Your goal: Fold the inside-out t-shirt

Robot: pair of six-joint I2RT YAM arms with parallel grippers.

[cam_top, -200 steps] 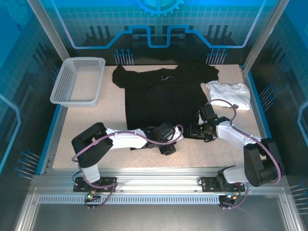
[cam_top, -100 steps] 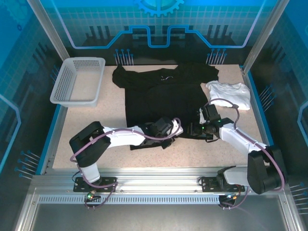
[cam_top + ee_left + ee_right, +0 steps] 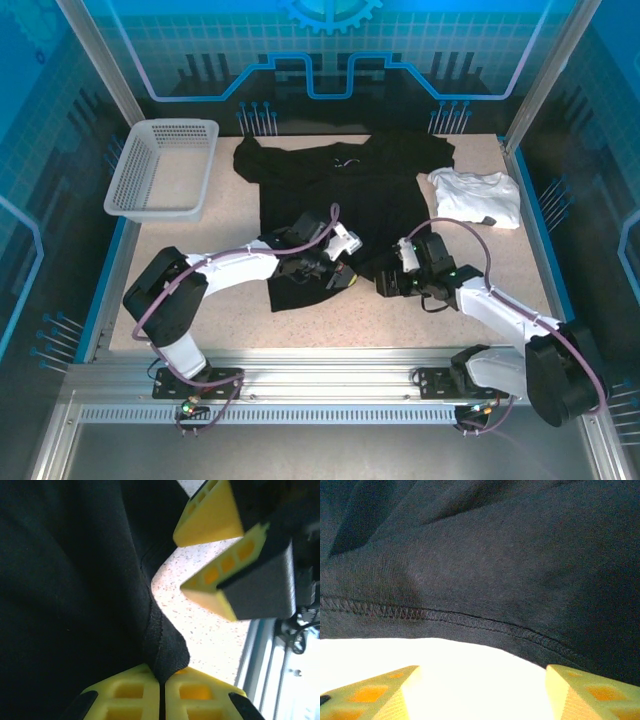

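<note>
Pale speckled tabletop [image 3: 225,322] inside a blue-lit glass enclosure, and right across the middle of it lies the inside-out t-shirt [image 3: 340,200]: black, spread flat, collar toward the far edge, sleeves out to either side, bottom edge toward the arm bases. Off at the far left corner sits a white mesh basket [image 3: 155,212], well apart from the shirt. Over on the right, a smaller white garment [image 3: 478,196] lies folded just beside the shirt's sleeve.

Both arms reach in low over the near part of the shirt. Left gripper [image 3: 343,278] is down at the bottom hem [image 3: 470,620], and the wrist view settles it: its yellow fingers [image 3: 125,695] are pressed together with a raised fold of that black hem pinched between them. Right gripper [image 3: 386,281] sits just beside it at the shirt's near right corner, its fingers [image 3: 587,692] standing well apart, bare table between them, the stitched hem lying just ahead of the tips. Near the collar, a small white mark [image 3: 345,158] shows on the cloth.
</note>
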